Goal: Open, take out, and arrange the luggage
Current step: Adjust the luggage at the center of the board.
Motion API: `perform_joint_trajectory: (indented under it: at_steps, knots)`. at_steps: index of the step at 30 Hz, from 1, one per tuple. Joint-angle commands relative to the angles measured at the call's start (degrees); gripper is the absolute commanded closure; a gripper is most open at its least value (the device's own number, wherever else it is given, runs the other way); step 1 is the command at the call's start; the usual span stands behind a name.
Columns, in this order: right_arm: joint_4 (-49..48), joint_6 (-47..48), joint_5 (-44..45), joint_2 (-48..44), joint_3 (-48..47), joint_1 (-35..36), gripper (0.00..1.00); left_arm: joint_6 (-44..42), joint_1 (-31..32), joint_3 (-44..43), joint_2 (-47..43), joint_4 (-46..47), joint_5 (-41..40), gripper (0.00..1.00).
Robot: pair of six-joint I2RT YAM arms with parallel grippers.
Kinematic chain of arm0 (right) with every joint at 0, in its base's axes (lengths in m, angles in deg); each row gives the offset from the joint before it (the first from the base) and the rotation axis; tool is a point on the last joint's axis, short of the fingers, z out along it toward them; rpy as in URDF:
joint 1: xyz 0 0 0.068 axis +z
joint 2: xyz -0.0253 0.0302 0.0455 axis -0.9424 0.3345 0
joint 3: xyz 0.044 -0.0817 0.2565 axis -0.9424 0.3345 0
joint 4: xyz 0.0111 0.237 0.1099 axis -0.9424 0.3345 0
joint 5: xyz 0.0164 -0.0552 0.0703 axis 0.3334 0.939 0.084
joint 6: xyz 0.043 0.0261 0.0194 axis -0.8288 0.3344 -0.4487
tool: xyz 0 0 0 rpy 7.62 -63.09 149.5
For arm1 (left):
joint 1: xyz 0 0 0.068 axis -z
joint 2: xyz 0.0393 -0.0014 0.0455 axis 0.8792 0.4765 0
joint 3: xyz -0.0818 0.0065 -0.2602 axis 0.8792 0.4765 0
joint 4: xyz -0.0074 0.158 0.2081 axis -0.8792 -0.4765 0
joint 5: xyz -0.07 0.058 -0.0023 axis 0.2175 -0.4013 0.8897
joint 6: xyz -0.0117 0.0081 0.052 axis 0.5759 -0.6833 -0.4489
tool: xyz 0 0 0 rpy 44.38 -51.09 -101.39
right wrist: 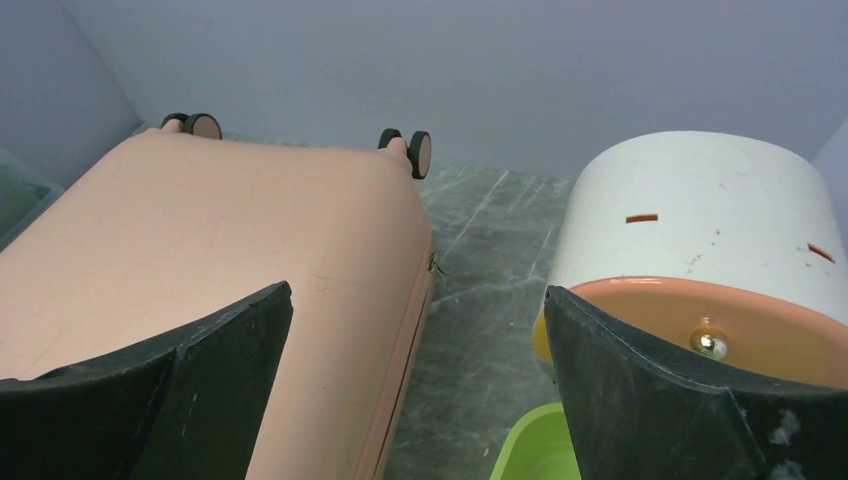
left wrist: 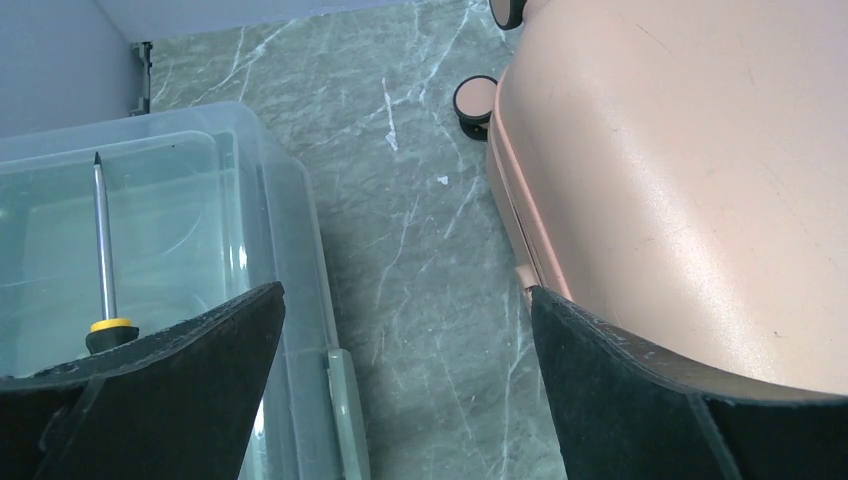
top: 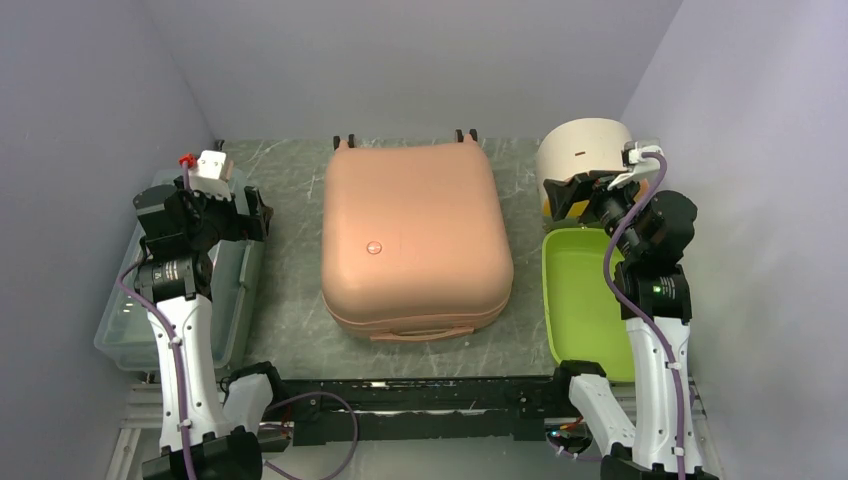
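The salmon-pink luggage (top: 415, 235) lies flat and shut in the middle of the table, wheels at the far side and handle toward the arms. It also fills the right of the left wrist view (left wrist: 680, 180) and the left of the right wrist view (right wrist: 220, 260). My left gripper (top: 262, 213) hovers open to the left of the luggage, over the gap beside the bin; its jaws (left wrist: 405, 340) stand wide with nothing between them. My right gripper (top: 562, 195) is open too, to the right of the luggage, and holds nothing (right wrist: 415, 340).
A clear plastic bin (top: 180, 300) stands at the left with a yellow-collared screwdriver (left wrist: 103, 260) inside. A lime-green tray (top: 580, 300) lies at the right. Behind it a white cylinder with an orange end (top: 585, 150) lies on its side. Grey walls enclose the table.
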Motion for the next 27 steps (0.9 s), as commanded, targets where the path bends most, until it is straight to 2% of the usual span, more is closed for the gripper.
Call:
perform_joint_trajectory:
  at_steps: [1, 11, 14, 19, 27]
  knots:
    - [-2.9, -0.8, -3.3, -0.5, -0.2, -0.3, 0.00, 0.2, -0.3, -0.2, -0.7, 1.5, 2.2, 0.01]
    - [-3.5, 3.3, -8.2, -0.7, 1.6, -0.5, 0.00, -0.4, -0.4, 0.0, -0.6, 1.2, 4.4, 0.01]
    - [-3.4, 7.3, -12.6, -0.7, 2.9, -0.7, 0.00, -2.7, -0.4, 0.0, -0.3, -0.6, 10.2, 0.01]
    - [-2.8, 10.4, -19.4, -0.4, 3.8, -0.8, 0.00, -9.8, -0.4, -1.2, 0.5, -7.3, 24.9, 0.01]
    - [4.6, 19.4, -37.6, 0.0, 3.0, -0.8, 0.00, -16.0, -0.4, -1.7, 0.7, -13.0, 34.4, 0.01]
